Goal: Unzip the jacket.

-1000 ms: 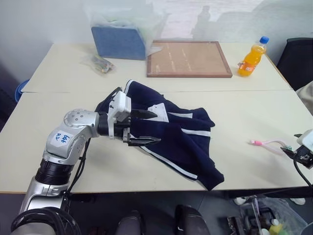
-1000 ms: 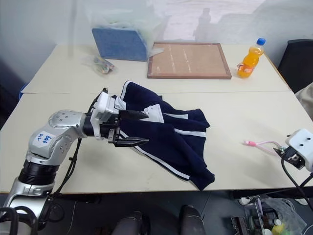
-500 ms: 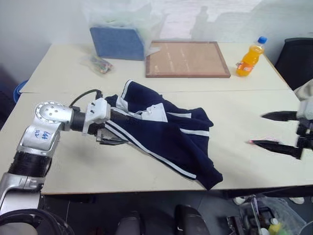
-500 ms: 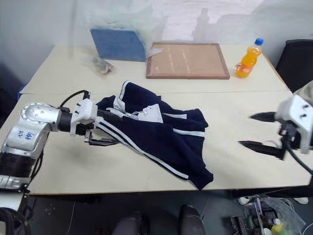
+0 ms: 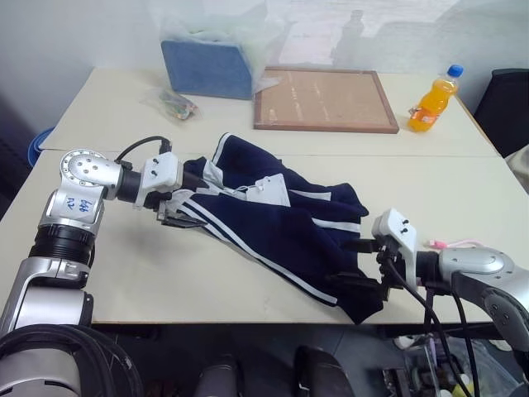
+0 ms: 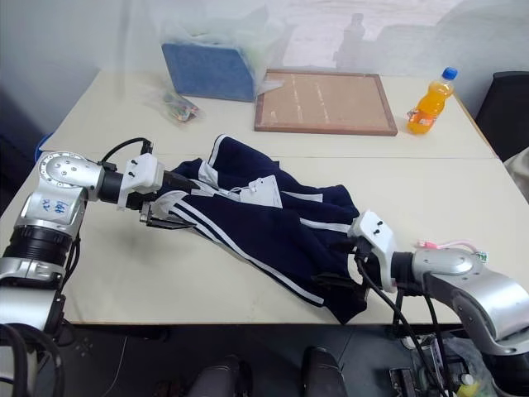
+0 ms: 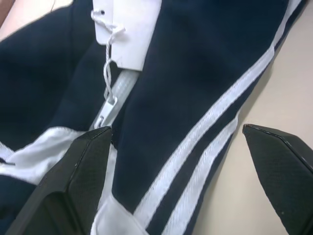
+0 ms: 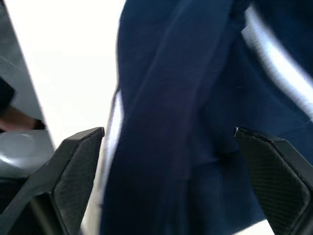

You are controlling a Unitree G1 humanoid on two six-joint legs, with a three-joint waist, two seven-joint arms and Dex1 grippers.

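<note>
A crumpled navy jacket [image 5: 281, 227] with white stripes lies across the middle of a pale counter [image 5: 207, 281], its lower hem reaching the near edge. The left tool [image 5: 183, 213] sits at the jacket's collar end, its two black fingers [image 7: 73, 181] standing wide apart with striped fabric between them. In the left wrist view one finger rests just beside the white zipper [image 7: 111, 98], where a string ties a white paper tag [image 7: 128, 36] to the pull; the other finger is over bare counter past the stripes. The zipper appears closed along the short stretch seen there.

The right tool [image 5: 364, 269] is at the opposite end of the garment, near the hem at the counter's near edge, with its fingers [image 8: 73, 171] also spread wide and a fold of dark fabric lying between them. Whether either finger touches the cloth cannot be told.

Toward the back of the counter stand a blue folded cloth in clear plastic [image 5: 207, 66], a wood-framed cork board [image 5: 326, 99] lying flat beside it, and an orange drink bottle [image 5: 434, 99] with a blue cap. A small plastic bag of bits [image 5: 169, 103] lies in front of the cloth, and a pink item [image 5: 450, 243] lies on the counter just past the right arm.
</note>
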